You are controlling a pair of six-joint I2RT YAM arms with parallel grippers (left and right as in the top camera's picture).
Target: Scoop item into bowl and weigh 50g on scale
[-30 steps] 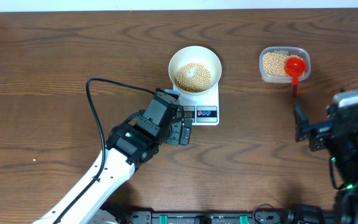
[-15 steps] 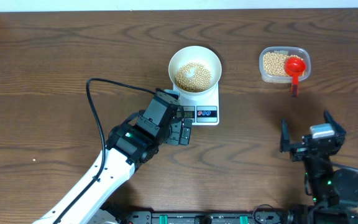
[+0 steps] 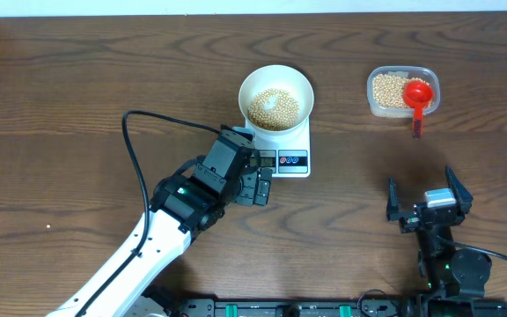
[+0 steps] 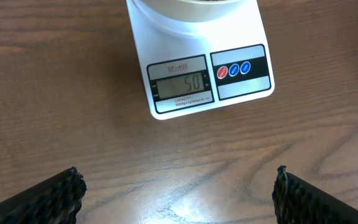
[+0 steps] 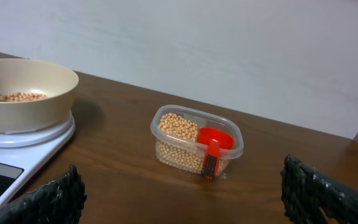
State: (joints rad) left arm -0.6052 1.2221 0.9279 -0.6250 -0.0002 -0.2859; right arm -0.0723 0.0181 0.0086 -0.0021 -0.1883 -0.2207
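Observation:
The white bowl (image 3: 275,95) stands on the white scale (image 3: 293,160) and holds tan beans (image 3: 275,107). In the left wrist view the scale's display (image 4: 178,87) reads 50. My left gripper (image 3: 255,187) is open and empty just in front of the scale, in the left wrist view (image 4: 178,198) too. My right gripper (image 3: 423,201) is open and empty at the front right, well apart from the bean tub. The bowl (image 5: 23,93) and scale (image 5: 17,155) also show in the right wrist view, where the gripper (image 5: 182,196) is open.
A clear plastic tub (image 3: 401,92) of beans stands at the back right with a red scoop (image 3: 419,99) resting in it, handle over the near rim. It shows in the right wrist view (image 5: 194,142) too. A black cable (image 3: 148,123) loops from the left arm.
My right arm has drawn back toward the table's front and turned level, away from the tub. The left arm, bowl and scale have not moved.

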